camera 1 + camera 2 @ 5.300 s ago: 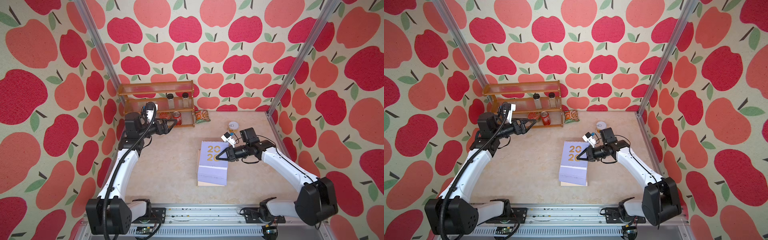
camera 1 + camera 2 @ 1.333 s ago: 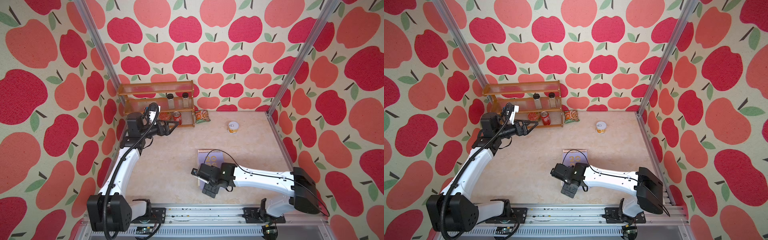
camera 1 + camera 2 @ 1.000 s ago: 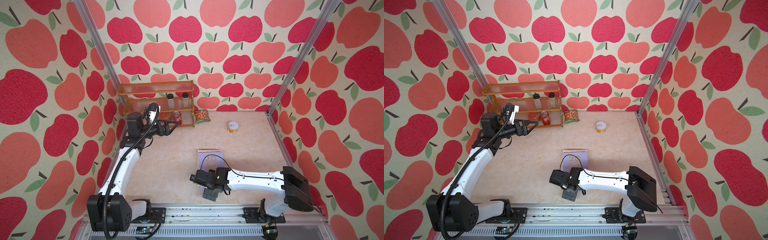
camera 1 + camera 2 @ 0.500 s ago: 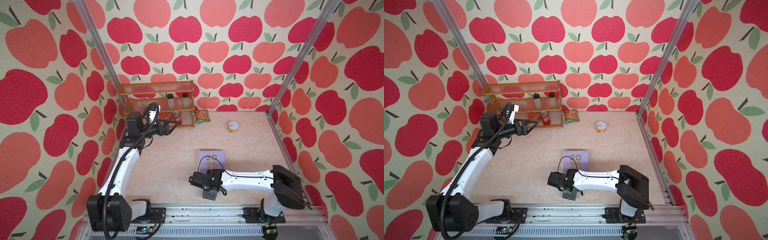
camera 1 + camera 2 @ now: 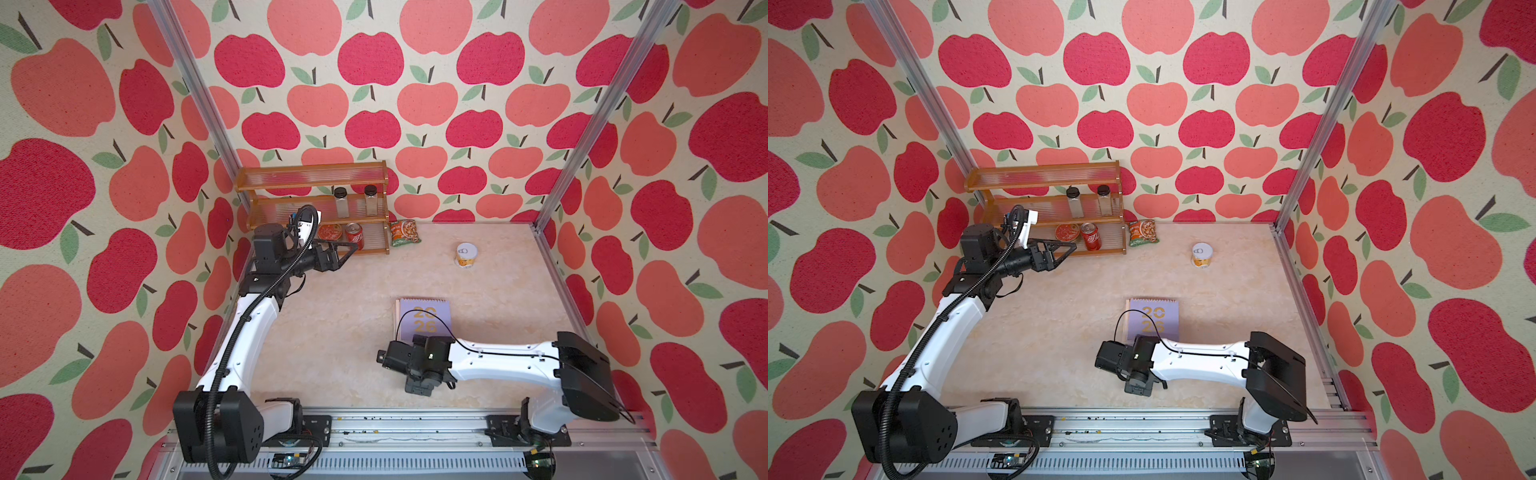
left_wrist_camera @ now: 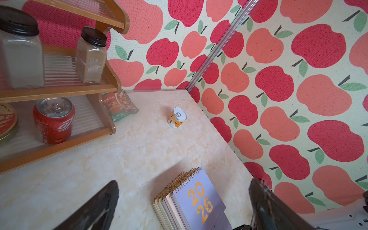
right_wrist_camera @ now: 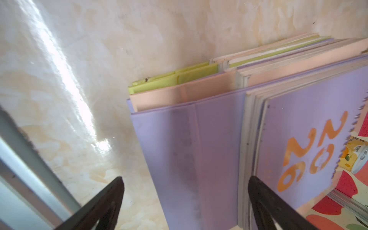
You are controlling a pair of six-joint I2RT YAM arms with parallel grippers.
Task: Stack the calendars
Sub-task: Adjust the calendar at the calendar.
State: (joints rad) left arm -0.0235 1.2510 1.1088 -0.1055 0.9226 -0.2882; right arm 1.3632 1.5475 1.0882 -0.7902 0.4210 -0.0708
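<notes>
The calendars [image 5: 424, 319] lie in one flat, slightly staggered stack right of the table's middle, shown in both top views [image 5: 1153, 319]. The top one is lilac with a gold "2026". Pink and yellow-green calendars show beneath it in the right wrist view [image 7: 199, 139]. My right gripper [image 7: 185, 179] hovers open above the stack's near end and holds nothing. In both top views its fingers are hidden under the wrist. My left gripper [image 5: 353, 248] stands open in the air by the shelf, far from the stack [image 6: 199, 201], with nothing between its fingers.
A wooden shelf [image 5: 311, 183] stands at the back left with two jars, a red can [image 5: 354, 241] and a round tin. A green snack packet [image 5: 405, 232] leans beside it. A small yellow can [image 5: 466, 254] stands at the back right. A metal rail [image 5: 415, 428] runs along the front.
My right arm has folded back toward its base, and its wrist has drawn from the stack's right side to the near end. The left arm has not moved, and the top calendar has shifted toward the front and lies squarer on the stack.
</notes>
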